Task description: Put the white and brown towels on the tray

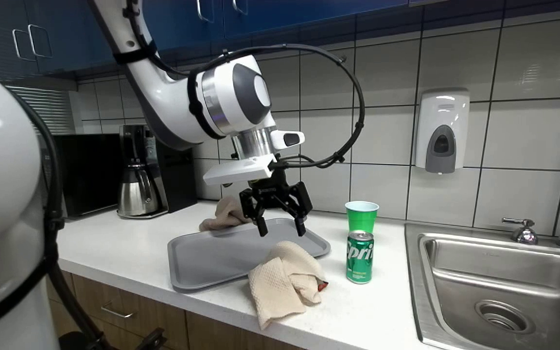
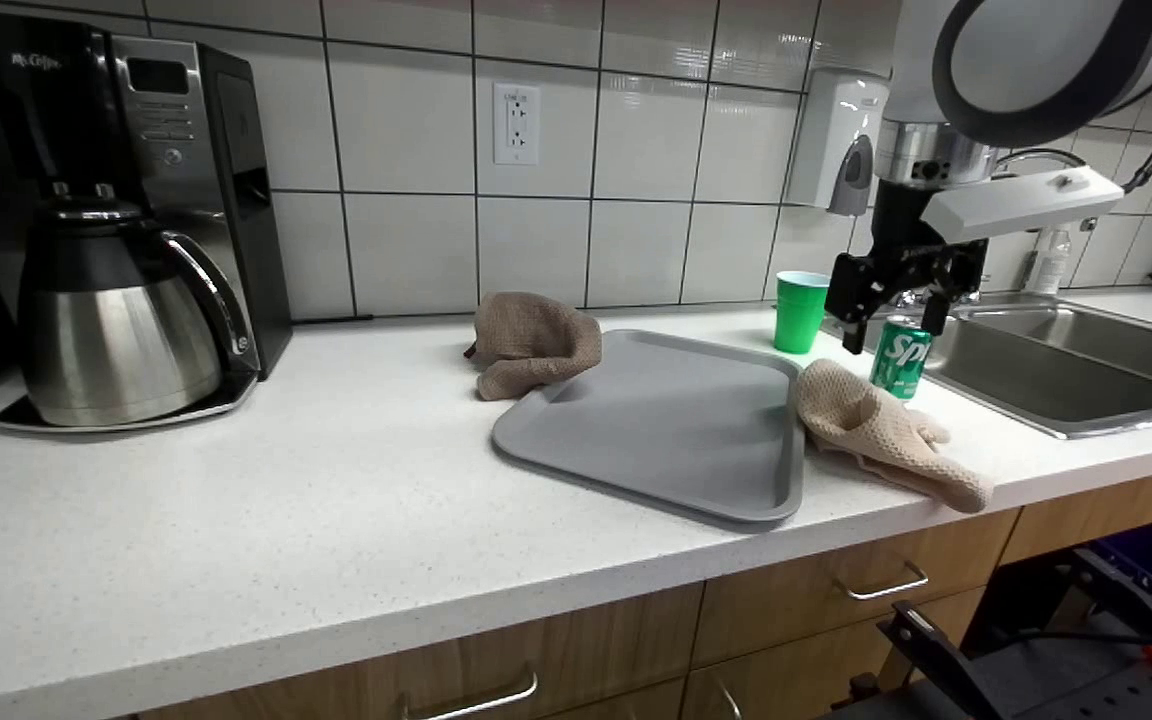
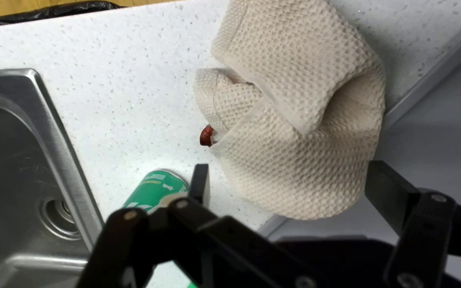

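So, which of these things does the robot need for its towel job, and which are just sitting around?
Part of the job:
cream waffle-weave towel
brown towel
grey tray
the robot's open hand

Just around:
Sprite can
green cup
Mr. Coffee coffee maker
wall-mounted soap dispenser
steel sink

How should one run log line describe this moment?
black two-fingered pincer: open, empty | cream waffled cloth towel: beneath pincer, partly over grey rectangular plastic tray | brown cloth towel: mostly off tray

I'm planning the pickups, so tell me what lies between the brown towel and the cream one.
The grey tray lies between them; both exterior views show it.
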Robot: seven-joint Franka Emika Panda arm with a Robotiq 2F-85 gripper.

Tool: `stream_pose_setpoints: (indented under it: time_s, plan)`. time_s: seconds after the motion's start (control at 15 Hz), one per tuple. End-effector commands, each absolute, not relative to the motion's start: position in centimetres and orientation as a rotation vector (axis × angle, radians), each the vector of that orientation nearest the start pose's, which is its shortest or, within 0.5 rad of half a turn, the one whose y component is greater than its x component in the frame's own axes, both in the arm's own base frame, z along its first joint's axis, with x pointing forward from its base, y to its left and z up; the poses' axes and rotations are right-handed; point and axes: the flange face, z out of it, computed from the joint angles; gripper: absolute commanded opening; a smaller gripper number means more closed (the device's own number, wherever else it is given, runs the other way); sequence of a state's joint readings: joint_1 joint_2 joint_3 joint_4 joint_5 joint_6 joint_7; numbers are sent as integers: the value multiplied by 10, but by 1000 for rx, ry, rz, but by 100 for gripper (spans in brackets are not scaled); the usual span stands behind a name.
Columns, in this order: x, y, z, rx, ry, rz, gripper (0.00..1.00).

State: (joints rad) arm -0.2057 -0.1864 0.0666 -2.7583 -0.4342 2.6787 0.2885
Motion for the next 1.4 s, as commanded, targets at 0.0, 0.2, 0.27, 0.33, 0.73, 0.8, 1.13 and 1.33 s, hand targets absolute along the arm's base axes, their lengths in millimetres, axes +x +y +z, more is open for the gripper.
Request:
stream_pose_setpoints:
  time_s: [0.0,0.2,0.27,0.33,0.73,0.8,1.13,1.33]
  plan:
    - [413,-58,264,-3381,125,-204,100]
    - [426,-64,254,-3394,126,-181,100]
    - [429,-64,251,-3377,130,-176,100]
    - [432,-64,249,-3365,130,-170,100]
    - [432,-35,239,-3253,120,-168,100]
    - [433,-33,236,-3253,109,-163,100]
    - [434,-35,233,-3272,109,-152,100]
    - [434,-41,230,-3292,106,-144,100]
